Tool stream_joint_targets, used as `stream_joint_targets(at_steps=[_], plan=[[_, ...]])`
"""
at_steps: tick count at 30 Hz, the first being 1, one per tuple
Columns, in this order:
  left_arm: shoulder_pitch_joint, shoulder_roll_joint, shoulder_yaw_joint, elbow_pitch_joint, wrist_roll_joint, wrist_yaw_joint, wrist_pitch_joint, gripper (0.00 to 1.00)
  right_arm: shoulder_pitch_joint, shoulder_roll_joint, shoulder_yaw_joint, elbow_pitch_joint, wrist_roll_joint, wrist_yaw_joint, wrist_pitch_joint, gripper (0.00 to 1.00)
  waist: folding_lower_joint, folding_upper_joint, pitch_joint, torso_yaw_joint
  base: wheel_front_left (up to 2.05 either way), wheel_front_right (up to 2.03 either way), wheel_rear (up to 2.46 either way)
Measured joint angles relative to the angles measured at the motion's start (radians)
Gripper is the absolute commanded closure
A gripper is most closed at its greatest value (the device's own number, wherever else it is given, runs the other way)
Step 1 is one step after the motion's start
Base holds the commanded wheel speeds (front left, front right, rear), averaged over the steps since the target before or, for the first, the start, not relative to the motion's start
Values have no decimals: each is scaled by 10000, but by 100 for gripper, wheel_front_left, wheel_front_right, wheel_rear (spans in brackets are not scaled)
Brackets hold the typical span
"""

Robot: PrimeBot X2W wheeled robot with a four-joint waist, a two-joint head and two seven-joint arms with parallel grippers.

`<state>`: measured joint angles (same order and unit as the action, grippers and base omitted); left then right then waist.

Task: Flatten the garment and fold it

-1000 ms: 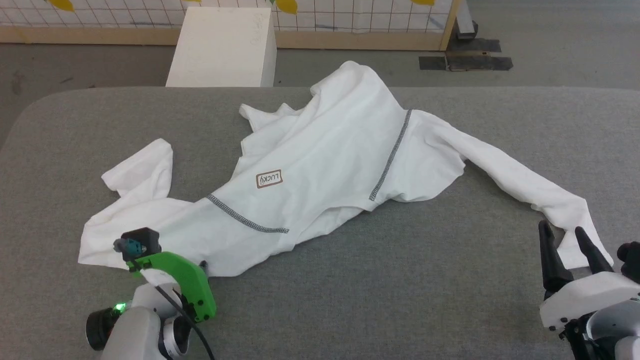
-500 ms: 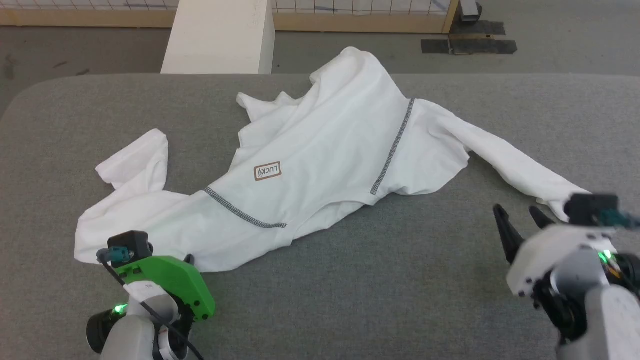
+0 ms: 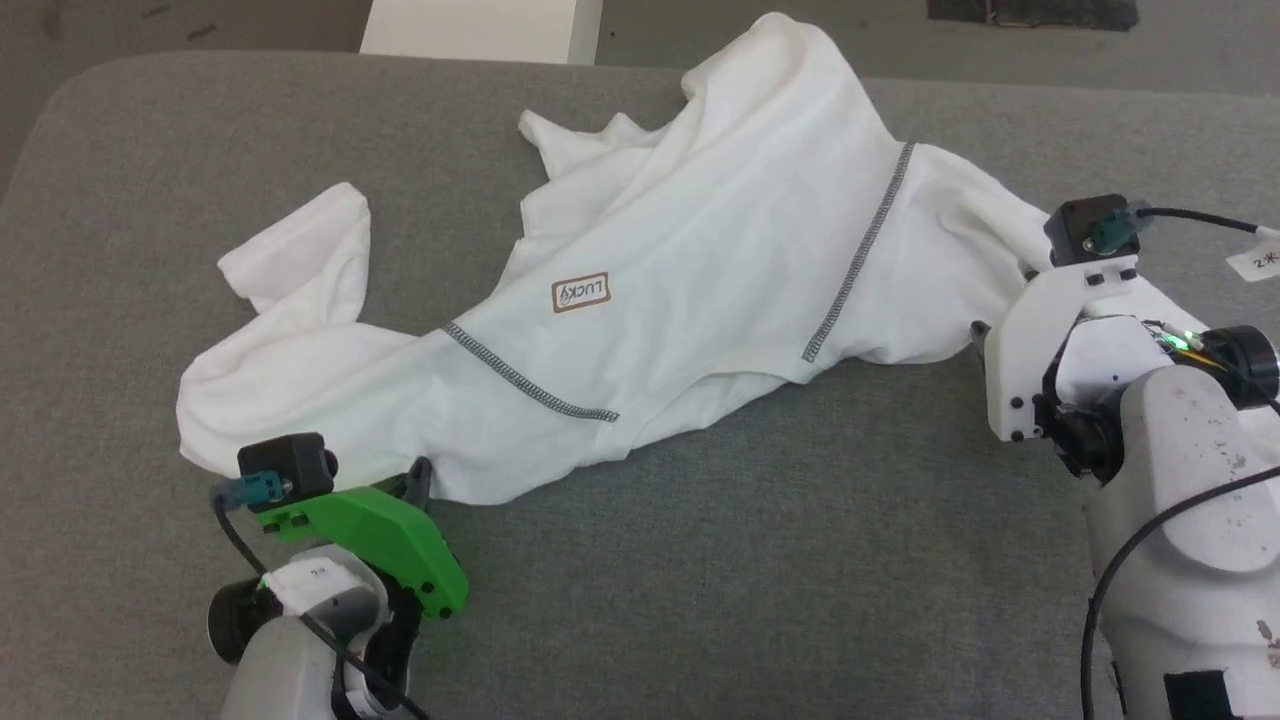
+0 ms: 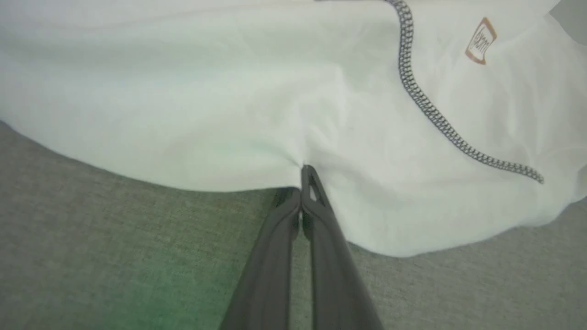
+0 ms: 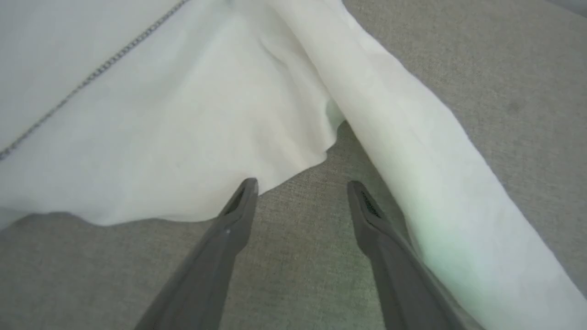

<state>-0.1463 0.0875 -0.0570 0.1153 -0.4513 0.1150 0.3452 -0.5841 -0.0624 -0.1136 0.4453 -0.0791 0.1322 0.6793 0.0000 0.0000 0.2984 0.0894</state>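
Observation:
The garment (image 3: 690, 270), a white shirt with dark zigzag seams and a small brown-bordered patch (image 3: 580, 292), lies crumpled across the grey table (image 3: 750, 580). One sleeve curls at the left and the other runs off behind my right arm. My left gripper (image 3: 420, 472) is at the near-left hem. The left wrist view shows this gripper (image 4: 306, 176) shut on the garment's (image 4: 229, 114) edge. My right gripper (image 5: 302, 185) hangs open over bare table, in the notch between the body hem (image 5: 183, 151) and the sleeve (image 5: 412, 151). In the head view the right gripper (image 3: 978, 332) sits beside the garment's right side.
A rigid white box (image 3: 480, 25) stands on the floor beyond the table's far edge. A dark mat (image 3: 1030, 10) lies on the floor at the top right. The table's rounded corner (image 3: 60, 90) is at the upper left. Bare grey table stretches along the near side.
The camera has tilted down. My left gripper has shut on the garment's near hem. My right arm has moved from the sleeve's cuff up to the notch by the body, still open.

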Motion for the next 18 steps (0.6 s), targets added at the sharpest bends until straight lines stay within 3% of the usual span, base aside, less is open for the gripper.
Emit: stream_joint_targets(at_steps=[8, 9, 10, 11, 18], plan=[[-283, -146, -173, 36, -171, -52, -226, 100, -729, -31, -119, 892, -483, -2, -464, 0, 0, 0, 529, 436, 0, 0, 0], [-294, -150, -180, 67, -188, -88, -263, 100, -794, -44, -127, 988, -477, -2, -481, 30, 0, 0, 552, 470, 0, 0, 0], [-295, -153, -199, 100, -205, -96, -316, 100, -847, -58, -105, 1085, -445, -4, -560, 73, 0, 0, 544, 486, 0, 0, 0], [-298, -155, -209, 125, -215, -100, -347, 100, -874, -69, -56, 1166, -405, -4, -625, 100, 0, 0, 522, 491, 0, 0, 0], [-299, -165, -188, 188, -368, -410, -750, 100, -825, -75, 652, 1227, 727, 0, -1450, 100, 0, 0, 22, 374, 0, 0, 0]])
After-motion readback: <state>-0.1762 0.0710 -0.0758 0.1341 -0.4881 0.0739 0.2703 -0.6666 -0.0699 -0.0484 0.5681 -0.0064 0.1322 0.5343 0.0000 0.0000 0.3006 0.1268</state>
